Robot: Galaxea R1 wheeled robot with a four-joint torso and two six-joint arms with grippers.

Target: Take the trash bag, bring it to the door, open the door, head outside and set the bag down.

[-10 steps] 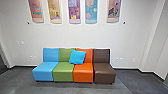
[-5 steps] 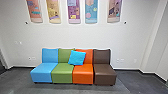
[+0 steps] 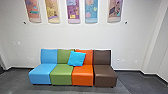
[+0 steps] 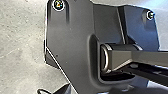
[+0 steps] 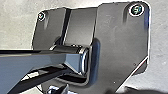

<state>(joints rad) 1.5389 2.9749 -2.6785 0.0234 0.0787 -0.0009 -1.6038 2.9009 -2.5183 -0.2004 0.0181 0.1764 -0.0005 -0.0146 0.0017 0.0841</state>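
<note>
Robot's edged nearer four seats [image 3: 61, 78], apparently one cushion [image 3: 76, 59]; can't tell either claw's state.

My left end effector [image 4: 96, 90] and right end effector [image 5: 103, 90] are cut off and blurred at the picture edges. Near each, the robot's own base plate [image 4: 72, 42] hides floor [image 4: 22, 32] from me. Well ahead of both, the wall panels [image 3: 73, 12] lose their tops, their markings too small to read; the cushion [image 3: 76, 59] partly hides the green and orange seat backs [image 3: 88, 56].
</note>
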